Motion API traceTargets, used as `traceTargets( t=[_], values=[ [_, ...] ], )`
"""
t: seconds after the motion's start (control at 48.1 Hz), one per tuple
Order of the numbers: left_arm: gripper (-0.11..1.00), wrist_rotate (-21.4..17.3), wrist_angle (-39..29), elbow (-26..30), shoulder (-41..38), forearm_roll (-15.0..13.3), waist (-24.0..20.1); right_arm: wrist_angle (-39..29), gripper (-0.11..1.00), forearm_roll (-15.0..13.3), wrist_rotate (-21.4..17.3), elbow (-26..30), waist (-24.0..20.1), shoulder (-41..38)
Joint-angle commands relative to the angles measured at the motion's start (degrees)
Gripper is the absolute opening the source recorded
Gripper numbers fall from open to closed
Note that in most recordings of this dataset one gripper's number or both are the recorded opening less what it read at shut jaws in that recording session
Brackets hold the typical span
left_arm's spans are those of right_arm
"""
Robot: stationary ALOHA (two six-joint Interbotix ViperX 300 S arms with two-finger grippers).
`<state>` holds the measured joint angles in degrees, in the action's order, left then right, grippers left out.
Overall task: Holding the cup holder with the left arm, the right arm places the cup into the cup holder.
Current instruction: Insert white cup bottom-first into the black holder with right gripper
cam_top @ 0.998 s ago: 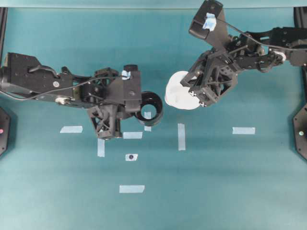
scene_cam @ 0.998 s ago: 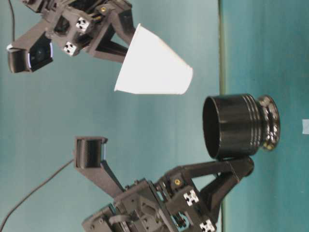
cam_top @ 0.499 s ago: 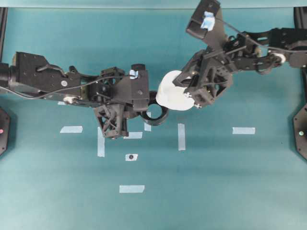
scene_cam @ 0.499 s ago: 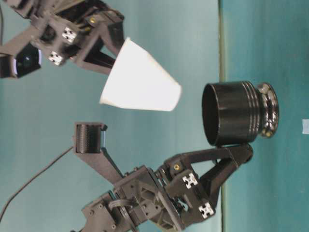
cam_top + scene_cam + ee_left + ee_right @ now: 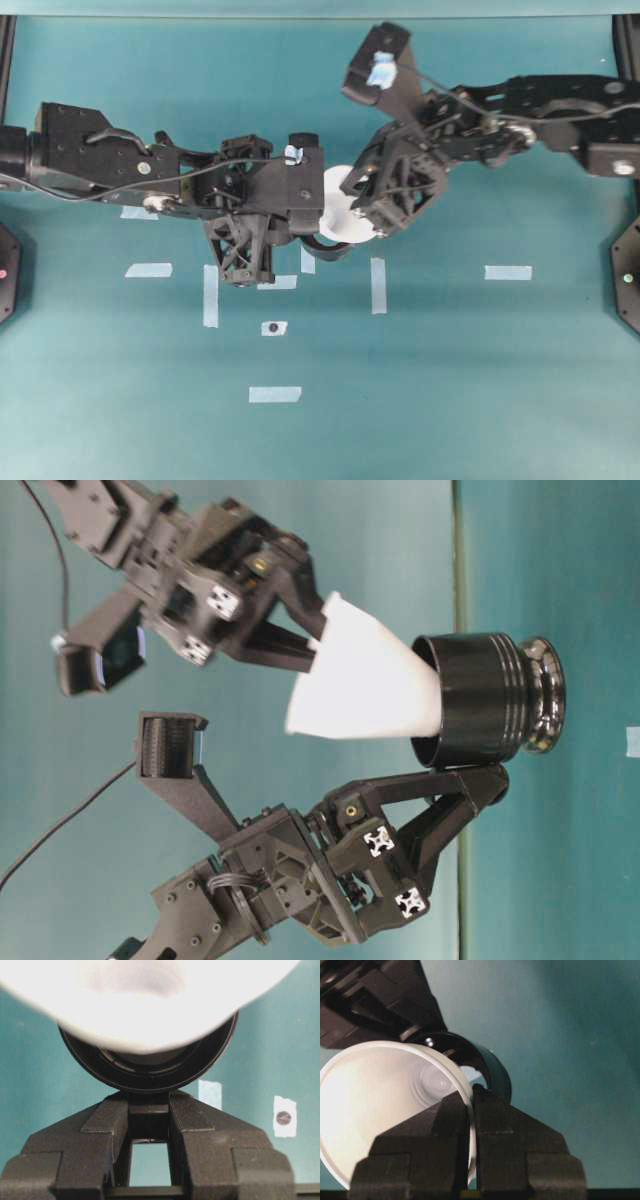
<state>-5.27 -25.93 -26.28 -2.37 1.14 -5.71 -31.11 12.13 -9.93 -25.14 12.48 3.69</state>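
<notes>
Pinched on the thin wall at the rim of the plain white tapered paper cup (image 5: 365, 685), the right arm's truss-like black gripper (image 5: 471, 1105) has one finger inside the cup and one outside, the jaws almost together. The cup's smooth matte wall narrows from a wide round rim to a smaller round base, and that base end sits tilted just inside the mouth of the glossy black cylindrical cup holder (image 5: 490, 705); most of the cup still stands clear of it. The holder has fine ridges ringing its wall and a flared, shiny foot. In the table-level view it is held clear of the teal cloth-covered table (image 5: 450, 380).

The left arm's gripper (image 5: 149, 1115), of the same ribbed black plastic, is clamped on the small black tab at the holder's side, its two fingers close on either side of it. Pale-blue strips of tape (image 5: 508, 272) lie flat on the table below both arms.
</notes>
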Motion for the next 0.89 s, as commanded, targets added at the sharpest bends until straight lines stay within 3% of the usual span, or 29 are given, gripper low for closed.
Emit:
traceTargets(
  t=[0.0,0.873],
  values=[
    [0.21,0.0,0.09,1.32,0.97,0.18,0.18,-0.18,0.04,0.18,-0.26,2.11,-0.26,-0.62],
    [0.21,-0.35,0.09,1.41,0.26,0.18,0.18,-6.24,0.04,-0.35,0.35,6.06,-0.35,-6.06]
  ],
)
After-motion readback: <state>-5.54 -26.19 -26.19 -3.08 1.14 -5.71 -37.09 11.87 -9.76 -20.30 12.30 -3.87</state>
